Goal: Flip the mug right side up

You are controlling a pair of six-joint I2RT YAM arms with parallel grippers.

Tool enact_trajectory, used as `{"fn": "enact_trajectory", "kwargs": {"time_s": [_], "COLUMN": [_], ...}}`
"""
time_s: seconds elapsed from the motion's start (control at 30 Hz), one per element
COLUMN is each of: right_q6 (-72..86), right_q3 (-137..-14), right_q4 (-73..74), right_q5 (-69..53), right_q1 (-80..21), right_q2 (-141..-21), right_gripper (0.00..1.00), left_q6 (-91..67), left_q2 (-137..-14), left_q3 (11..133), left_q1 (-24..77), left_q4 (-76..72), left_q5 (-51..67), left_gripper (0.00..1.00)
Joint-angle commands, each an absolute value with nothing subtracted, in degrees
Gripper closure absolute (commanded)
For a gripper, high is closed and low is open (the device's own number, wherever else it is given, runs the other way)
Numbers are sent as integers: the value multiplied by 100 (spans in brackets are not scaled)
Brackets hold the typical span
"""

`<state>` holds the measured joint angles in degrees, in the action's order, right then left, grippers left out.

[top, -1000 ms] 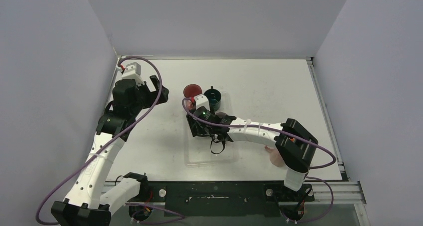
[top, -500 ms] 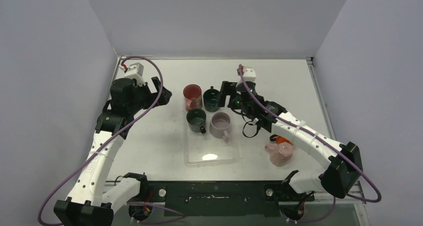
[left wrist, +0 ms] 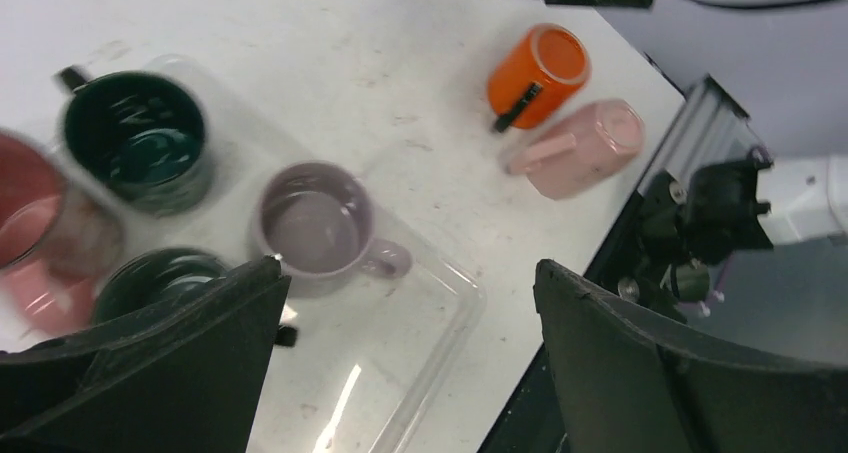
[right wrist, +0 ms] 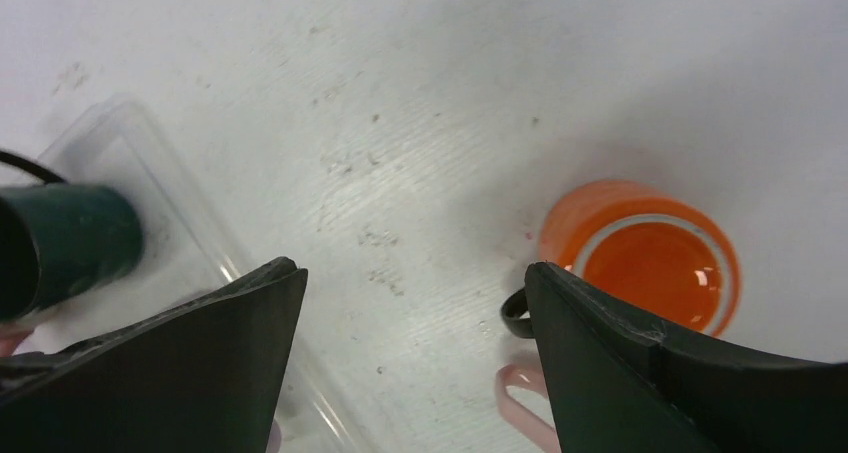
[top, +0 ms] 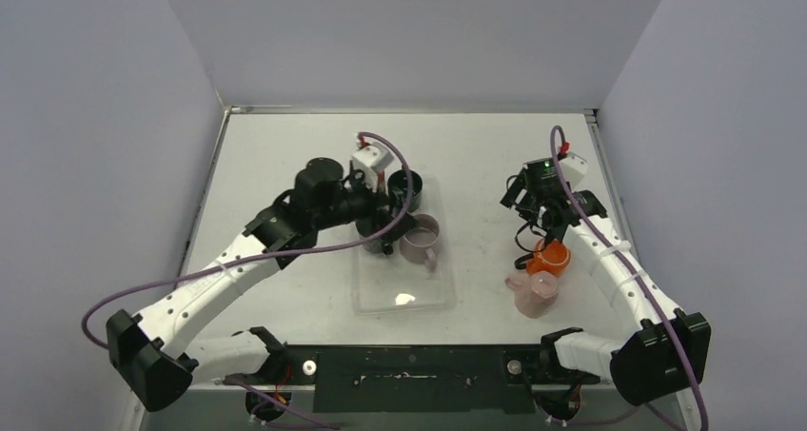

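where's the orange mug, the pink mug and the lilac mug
orange mug (right wrist: 655, 273), right wrist view, on its round end inside the pale ring
pink mug (left wrist: 592, 163), left wrist view, on its side wall
lilac mug (top: 420, 232), top external view, inside its open mouth

Orange mug (top: 549, 257), pale pink mug (top: 533, 293), mauve mug (top: 420, 240), dark green mug (left wrist: 135, 138), translucent red mug (left wrist: 40, 233), clear tray (top: 404, 303), white scuffed counter (top: 276, 155), purple cables (top: 238, 264)

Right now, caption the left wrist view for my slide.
Left fingers open over a clear tray holding the purple mug; orange mug and pink mug sit outside it.
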<state>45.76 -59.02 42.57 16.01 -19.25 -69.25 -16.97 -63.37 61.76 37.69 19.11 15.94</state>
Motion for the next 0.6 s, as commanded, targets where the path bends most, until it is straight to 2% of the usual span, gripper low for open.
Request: {"fn": "enact_trajectory", "kwargs": {"time_s": [0.0, 0.23, 0.33, 0.57], "right_q6": [4714, 4266, 4264, 4342], "right_q3": [-5926, -5702, -5620, -5100], "right_q4": [4787, 4704, 4749, 4558], "right_q5": [1769, 1629, 1591, 990], "right_q1": [-1212, -32, 414, 970], "right_q2": [-6614, -6464, -6395, -6196], "right_gripper": [17, 15, 15, 14], "left_q6": [-937, -285, 195, 1338], "left_q2": [-7031, -8598, -9345, -10700], "left_q3": [6664, 7252, 7748, 8675], "left_q1": [4798, 5772, 6110, 6733], "left_q4": [933, 116, 210, 615], "left_q5": [1695, 2233, 2518, 2307], "left_gripper": [6, 6, 8, 9]}}
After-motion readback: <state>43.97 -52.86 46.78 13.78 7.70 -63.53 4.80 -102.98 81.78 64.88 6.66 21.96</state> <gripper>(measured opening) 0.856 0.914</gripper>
